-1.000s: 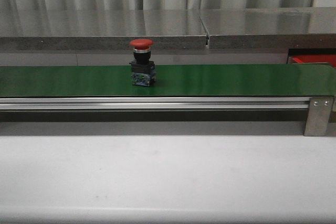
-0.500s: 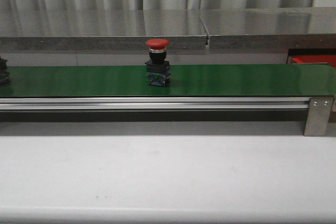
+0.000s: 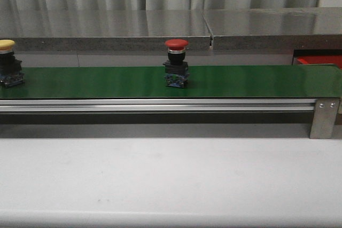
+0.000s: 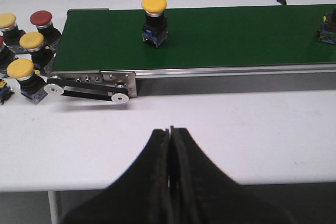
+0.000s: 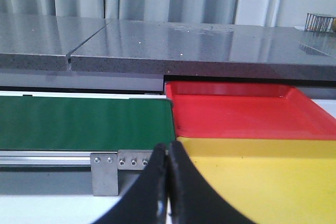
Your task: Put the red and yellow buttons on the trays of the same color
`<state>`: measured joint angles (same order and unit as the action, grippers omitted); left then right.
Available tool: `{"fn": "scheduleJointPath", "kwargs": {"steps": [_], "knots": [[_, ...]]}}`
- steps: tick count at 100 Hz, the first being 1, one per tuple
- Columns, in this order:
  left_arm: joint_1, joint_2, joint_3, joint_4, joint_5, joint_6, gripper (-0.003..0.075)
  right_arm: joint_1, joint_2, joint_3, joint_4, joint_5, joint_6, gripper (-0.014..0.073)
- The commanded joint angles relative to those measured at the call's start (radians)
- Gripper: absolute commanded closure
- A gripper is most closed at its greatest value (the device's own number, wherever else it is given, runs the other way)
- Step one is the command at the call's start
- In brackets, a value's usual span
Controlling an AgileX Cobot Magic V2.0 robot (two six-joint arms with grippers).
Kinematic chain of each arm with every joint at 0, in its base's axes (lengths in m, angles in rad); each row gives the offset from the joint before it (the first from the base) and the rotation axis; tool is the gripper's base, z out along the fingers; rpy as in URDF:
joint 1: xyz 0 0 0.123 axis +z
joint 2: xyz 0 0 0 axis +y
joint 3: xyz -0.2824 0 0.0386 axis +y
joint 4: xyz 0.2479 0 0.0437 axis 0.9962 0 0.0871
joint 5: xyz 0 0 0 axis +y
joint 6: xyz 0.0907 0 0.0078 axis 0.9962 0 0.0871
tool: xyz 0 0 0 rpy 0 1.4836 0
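A red button [image 3: 176, 63] on a black base rides upright near the middle of the green conveyor belt [image 3: 240, 81]. A yellow button [image 3: 7, 63] stands at the belt's left end; the left wrist view shows that yellow button [image 4: 154, 19] too, and the red button's base [image 4: 328, 27] at the picture's edge. The left gripper [image 4: 169, 129] is shut and empty over the white table, short of the belt. The right gripper [image 5: 169, 148] is shut and empty by the belt's right end. Beside it lie the red tray [image 5: 241, 111] and the yellow tray [image 5: 262, 177], both empty.
Several spare yellow and red buttons [image 4: 29, 51] stand clustered on the table off the belt's left end. A metal bracket [image 3: 323, 117] holds the belt's right end. A grey stone counter [image 3: 160, 28] runs behind the belt. The white table [image 3: 171, 174] lies in front.
The red button has travelled to the right along the belt. The yellow button has come into view at the belt's left end.
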<state>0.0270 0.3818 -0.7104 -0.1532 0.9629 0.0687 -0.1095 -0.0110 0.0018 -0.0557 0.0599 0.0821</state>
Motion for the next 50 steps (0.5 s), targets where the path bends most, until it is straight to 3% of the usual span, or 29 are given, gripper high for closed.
{"fn": "scheduleJointPath", "kwargs": {"steps": [1,27,50], "knots": [[-0.006,-0.012,-0.013,-0.007,-0.073,-0.003,0.0741,-0.005,-0.010,-0.073,-0.012,-0.035,-0.004,0.0668],[-0.006,-0.015,-0.013,-0.008,-0.057,-0.003,0.0741,-0.005,0.131,-0.270,-0.038,0.163,-0.004,0.0668],[-0.006,-0.015,-0.013,-0.008,-0.057,-0.003,0.0741,-0.001,0.358,-0.433,-0.032,0.208,-0.004,0.0668]]}}
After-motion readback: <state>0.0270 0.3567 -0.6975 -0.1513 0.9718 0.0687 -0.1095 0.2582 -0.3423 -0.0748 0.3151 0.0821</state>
